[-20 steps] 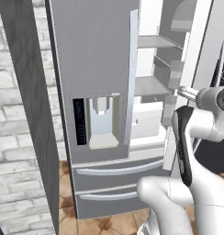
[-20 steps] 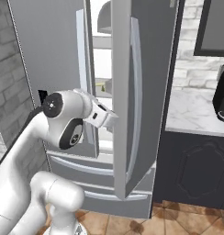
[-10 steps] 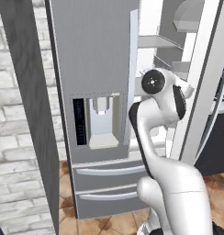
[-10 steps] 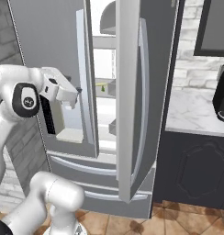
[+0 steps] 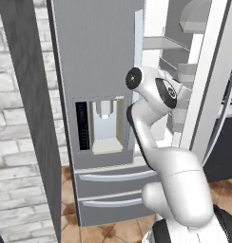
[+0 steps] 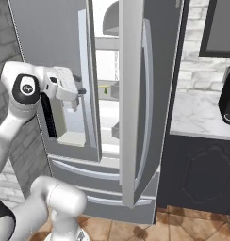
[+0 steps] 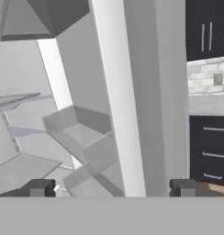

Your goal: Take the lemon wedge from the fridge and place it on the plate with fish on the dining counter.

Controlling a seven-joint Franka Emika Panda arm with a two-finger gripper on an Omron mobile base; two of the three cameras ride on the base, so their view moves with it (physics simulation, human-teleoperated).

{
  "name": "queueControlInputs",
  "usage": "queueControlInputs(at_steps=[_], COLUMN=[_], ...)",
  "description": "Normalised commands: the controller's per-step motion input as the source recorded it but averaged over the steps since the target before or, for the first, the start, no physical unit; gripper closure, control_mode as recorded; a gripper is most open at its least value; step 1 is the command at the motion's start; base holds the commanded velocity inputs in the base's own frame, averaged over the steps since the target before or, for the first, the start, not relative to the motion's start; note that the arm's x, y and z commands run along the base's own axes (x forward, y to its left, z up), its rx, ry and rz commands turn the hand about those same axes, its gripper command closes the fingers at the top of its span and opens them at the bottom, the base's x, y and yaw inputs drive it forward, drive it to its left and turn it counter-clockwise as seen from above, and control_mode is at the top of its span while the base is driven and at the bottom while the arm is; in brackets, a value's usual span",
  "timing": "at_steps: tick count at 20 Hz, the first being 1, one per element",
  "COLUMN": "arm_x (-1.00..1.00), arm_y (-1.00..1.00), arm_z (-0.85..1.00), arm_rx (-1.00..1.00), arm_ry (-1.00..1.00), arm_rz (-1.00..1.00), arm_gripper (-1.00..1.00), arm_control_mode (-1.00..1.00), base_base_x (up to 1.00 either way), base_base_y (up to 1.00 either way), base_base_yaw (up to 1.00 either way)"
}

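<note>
Fridge (image 6: 135, 94) as landmark: one upper door ajar, two drawers (image 5: 113, 190) below. Dispenser panel (image 5: 101, 126) on closed door, left of opening. Lemon wedge (image 6: 105, 92) on shelf inside, behind door gap. Pincer (image 6: 80, 91) at gap, just in front of opening. Counter (image 6: 201, 117) right of fridge, dark appliance (image 6: 228, 96) on it.

No text, label, brand, number or sign can be read in any of the views. The fridge (image 5: 96, 71) has plain grey steel doors, and its dispenser panel (image 5: 100, 124) bears only a dark strip with no legible marks. The round dark cap (image 6: 25, 87) on the arm's joint carries a small pale emblem, too blurred to make out. The dark appliance (image 6: 228, 96) on the marble worktop (image 6: 197, 115) shows no lettering.
</note>
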Motion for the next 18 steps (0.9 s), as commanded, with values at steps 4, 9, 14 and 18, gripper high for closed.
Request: queueControlInputs(at_steps=[4,9,14,18], arm_x=[0.50,0.58,0.52,0.58], arm_y=[-0.08,-0.25,-0.51,-0.52], arm_z=[0.00,0.00,-0.05,0.00], arm_rx=[0.00,0.00,0.00,-0.01], arm_ry=[0.04,0.00,0.01,0.00], arm_rz=[-0.27,-0.09,-0.15,-0.17], arm_gripper=[-1.00,-1.00,-1.00,-1.00], arm_control_mode=[-1.00,-1.00,-1.00,-1.00], base_base_x=[0.00,0.00,0.00,0.00], base_base_y=[0.00,0.00,0.00,0.00], base_base_yaw=[0.00,0.00,0.00,0.00])
